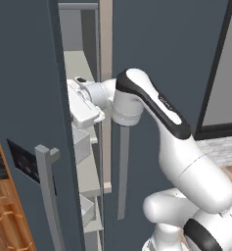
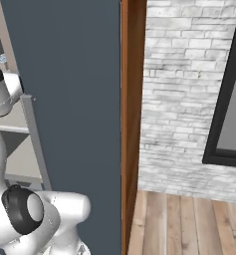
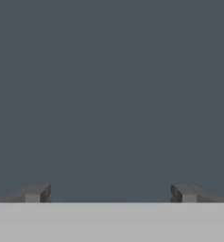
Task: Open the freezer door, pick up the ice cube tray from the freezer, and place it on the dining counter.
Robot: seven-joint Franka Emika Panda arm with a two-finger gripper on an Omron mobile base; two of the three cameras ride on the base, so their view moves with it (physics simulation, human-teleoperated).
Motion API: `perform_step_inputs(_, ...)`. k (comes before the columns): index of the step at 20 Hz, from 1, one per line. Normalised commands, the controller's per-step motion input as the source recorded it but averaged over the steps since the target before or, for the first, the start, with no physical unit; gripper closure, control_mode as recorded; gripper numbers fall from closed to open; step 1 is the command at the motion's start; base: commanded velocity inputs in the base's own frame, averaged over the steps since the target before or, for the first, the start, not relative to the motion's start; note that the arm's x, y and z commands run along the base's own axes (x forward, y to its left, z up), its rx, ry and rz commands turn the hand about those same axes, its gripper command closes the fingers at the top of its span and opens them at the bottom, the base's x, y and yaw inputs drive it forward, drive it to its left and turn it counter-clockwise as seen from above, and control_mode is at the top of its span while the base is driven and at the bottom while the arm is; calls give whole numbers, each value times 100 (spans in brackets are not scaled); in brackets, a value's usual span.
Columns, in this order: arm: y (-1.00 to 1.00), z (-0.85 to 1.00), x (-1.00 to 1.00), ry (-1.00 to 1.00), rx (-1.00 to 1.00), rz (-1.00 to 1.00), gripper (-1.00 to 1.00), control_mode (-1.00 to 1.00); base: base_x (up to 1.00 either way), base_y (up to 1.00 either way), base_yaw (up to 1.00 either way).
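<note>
Claw (image 3: 108, 193) tips stood wide apart at the bottom of the hand view, holding nothing, with a flat dark slate-blue surface close in front of them. From the left base view the white arm (image 1: 186, 162) reached up and to the left, its wrist and hand pushed into the gap beside the edge of the freezer door (image 1: 24, 98). That door stood partly open, swung out toward the camera, with its black control panel (image 1: 24, 164) and grey vertical bar handle (image 1: 48, 196) on the outer face. White inner bins (image 1: 84, 144) lined the door's inside, just below and beside the hand. Behind them the freezer (image 1: 81, 34) showed grey inner walls and a pale shelf. A second slate-blue door (image 1: 161, 44) with its own grey handle (image 1: 123, 171) hung shut to the right of the gap. From the right base view, that plain door (image 2: 74, 99) ran up beside a brown wooden post (image 2: 132, 124), with white brick wall (image 2: 184, 89) and wooden floor (image 2: 189, 224) beyond. Whether the ice cube tray lay on any shelf could not be told from these views.
</note>
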Motion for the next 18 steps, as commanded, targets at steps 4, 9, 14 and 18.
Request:
perform_step_inputs(4, 88, -1, -12, 0, 0, 0, -100, -100, 0, 0, 0)
perform_step_inputs(9, 86, 0, -57, 0, -2, -1, -100, -100, 0, 0, 0)
perform_step_inputs(14, 70, 0, -51, 0, -3, -8, -100, -100, 0, 0, 0)
perform_step_inputs(18, 32, 0, -8, -2, -1, -15, -100, -100, 0, 0, 0)
